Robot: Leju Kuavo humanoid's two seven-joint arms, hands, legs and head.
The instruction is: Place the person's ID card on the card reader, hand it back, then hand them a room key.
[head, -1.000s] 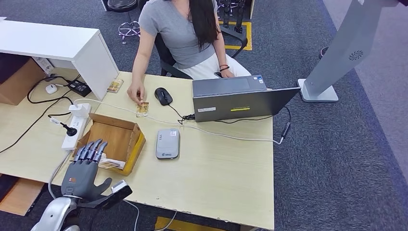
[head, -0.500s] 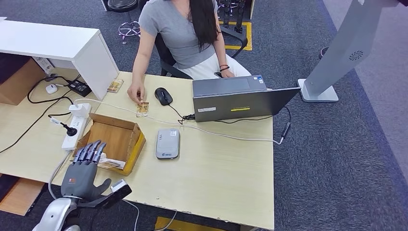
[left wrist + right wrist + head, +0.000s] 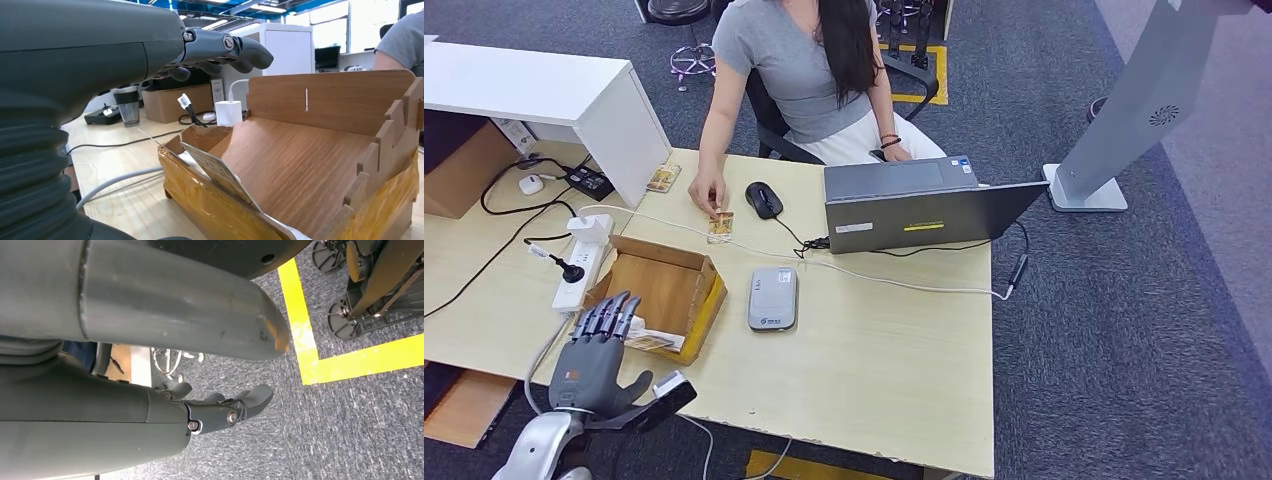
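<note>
A small ID card (image 3: 720,226) lies on the desk by the person's hand (image 3: 707,194), whose fingertips rest at its far edge. The grey card reader (image 3: 773,298) sits mid-desk with nothing on it. My left hand (image 3: 600,352) hovers at the near left corner of the cardboard box (image 3: 664,283), fingers (image 3: 226,47) stretched out and apart, holding nothing. Room key cards (image 3: 652,341) lean inside the box's near wall, just beyond those fingers; one card (image 3: 220,173) stands slanted in the left wrist view. My right hand (image 3: 223,410) hangs over the carpet with loosely bent fingers, holding nothing.
An open laptop (image 3: 916,205) and a black mouse (image 3: 763,199) stand at the far side, with a white cable running across the desk. A power strip (image 3: 579,262) lies left of the box. Another card (image 3: 663,178) lies by the white cabinet (image 3: 614,110).
My left hand has slipped very slightly back toward me. The person, the ID card and the reader have stayed put.
</note>
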